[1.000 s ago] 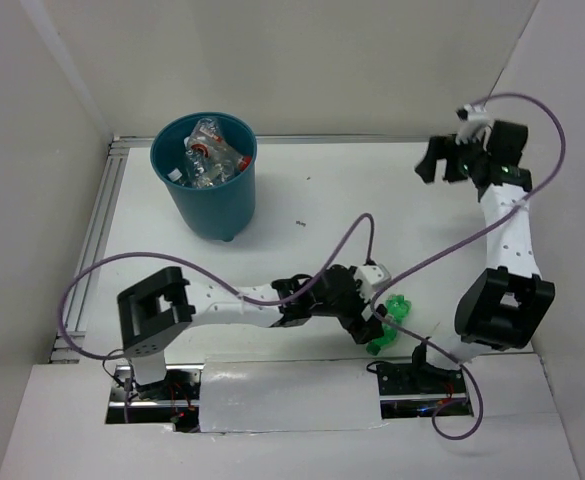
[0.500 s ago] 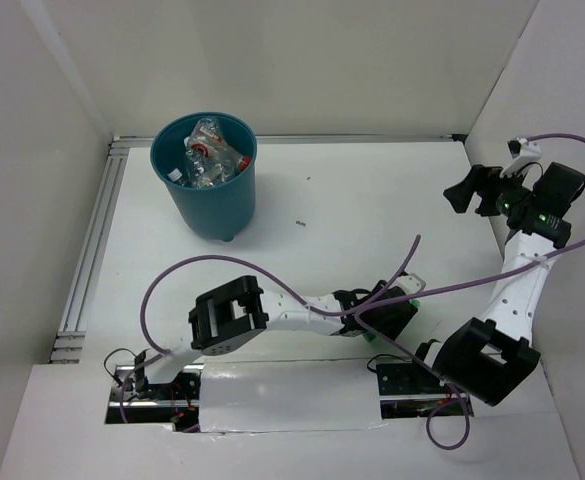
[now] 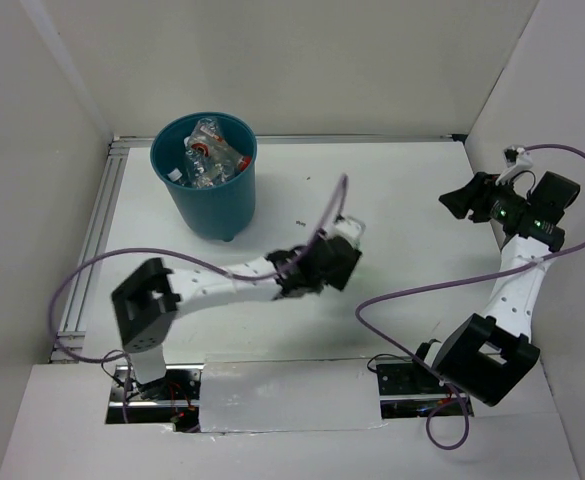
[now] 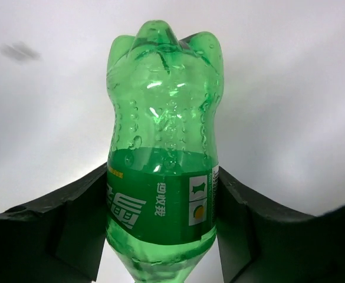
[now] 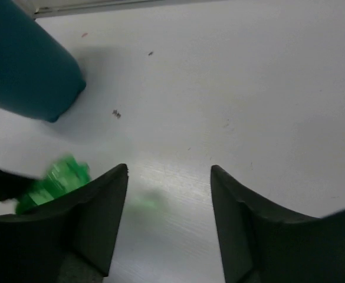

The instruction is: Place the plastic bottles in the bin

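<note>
A green plastic bottle (image 4: 163,106) with a green label stands base-away between the black fingers of my left gripper (image 4: 161,174), which is shut on its labelled body. In the top view that gripper (image 3: 324,268) hovers over the middle of the table, right of the bin, and covers the bottle. The teal bin (image 3: 204,190) stands at the back left with several clear bottles (image 3: 212,155) inside, one red-capped. My right gripper (image 3: 454,200) hangs near the right wall, open and holding nothing (image 5: 169,171). From its wrist view the bin (image 5: 25,71) and the blurred green bottle (image 5: 57,180) lie to the left.
An aluminium rail (image 3: 97,240) runs along the table's left edge. White walls close in the left, back and right sides. Purple cables (image 3: 412,290) loop over the table's right half. A small dark speck (image 3: 300,223) lies near the middle.
My left gripper closed on the green bottle at the front edge and carried it up toward the table's middle. The right arm swung toward the right wall and its jaws narrowed.
</note>
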Robot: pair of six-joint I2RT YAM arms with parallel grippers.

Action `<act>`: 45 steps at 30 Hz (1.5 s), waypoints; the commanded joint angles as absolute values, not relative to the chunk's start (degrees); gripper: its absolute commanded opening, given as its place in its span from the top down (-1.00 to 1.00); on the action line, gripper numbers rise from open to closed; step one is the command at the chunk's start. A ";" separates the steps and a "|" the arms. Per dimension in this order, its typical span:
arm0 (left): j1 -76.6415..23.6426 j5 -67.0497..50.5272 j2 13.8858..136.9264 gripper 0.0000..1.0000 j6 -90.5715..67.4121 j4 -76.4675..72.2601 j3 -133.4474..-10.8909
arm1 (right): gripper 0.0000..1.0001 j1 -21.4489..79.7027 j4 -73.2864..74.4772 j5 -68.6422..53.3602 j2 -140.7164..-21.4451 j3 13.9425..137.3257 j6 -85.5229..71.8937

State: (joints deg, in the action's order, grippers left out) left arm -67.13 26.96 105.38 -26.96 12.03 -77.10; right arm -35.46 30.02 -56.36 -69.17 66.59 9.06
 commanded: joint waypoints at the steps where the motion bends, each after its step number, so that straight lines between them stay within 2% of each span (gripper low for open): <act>1: -59.08 28.75 92.39 1.00 -19.71 7.13 -79.27 | -0.37 -36.21 25.22 -60.12 -67.50 64.26 7.56; 5: -51.09 27.77 85.44 1.00 -14.59 3.08 -82.43 | -0.37 -36.21 26.54 -61.61 -69.25 63.72 9.31; 9: -43.63 35.31 83.50 0.97 -14.59 5.61 -85.42 | -0.37 -36.21 29.87 -61.61 -69.26 63.72 13.09; 14: -33.77 36.39 76.84 0.94 -19.33 7.73 -80.79 | -0.40 -36.21 30.67 -62.14 -68.73 62.50 15.64; 22: -16.73 28.66 69.44 0.94 -23.91 8.09 -77.70 | -0.40 -36.21 30.67 -63.98 -70.31 61.96 15.64; 28: -11.61 28.04 70.57 0.90 -27.15 9.31 -76.38 | -0.45 -36.21 30.67 -63.98 -70.31 61.44 15.64; 35: -8.79 24.71 78.13 0.70 -37.08 10.37 -76.99 | -0.54 -36.21 32.52 -65.04 -70.31 61.44 18.27; 41: -8.17 22.32 84.19 0.58 -40.08 12.39 -84.45 | -0.56 -36.21 34.45 -65.04 -69.18 59.68 20.21; 43: -8.70 21.80 85.42 0.48 -40.08 12.91 -85.08 | -0.56 -36.21 34.45 -65.56 -69.17 59.07 20.21; 45: -9.22 21.80 85.43 0.17 -39.56 12.92 -85.08 | -0.56 -36.21 34.45 -65.57 -69.17 58.54 20.21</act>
State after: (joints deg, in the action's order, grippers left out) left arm -8.58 22.74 85.58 -38.06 13.82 -82.13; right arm -35.90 33.17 -64.10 -70.32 59.40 18.94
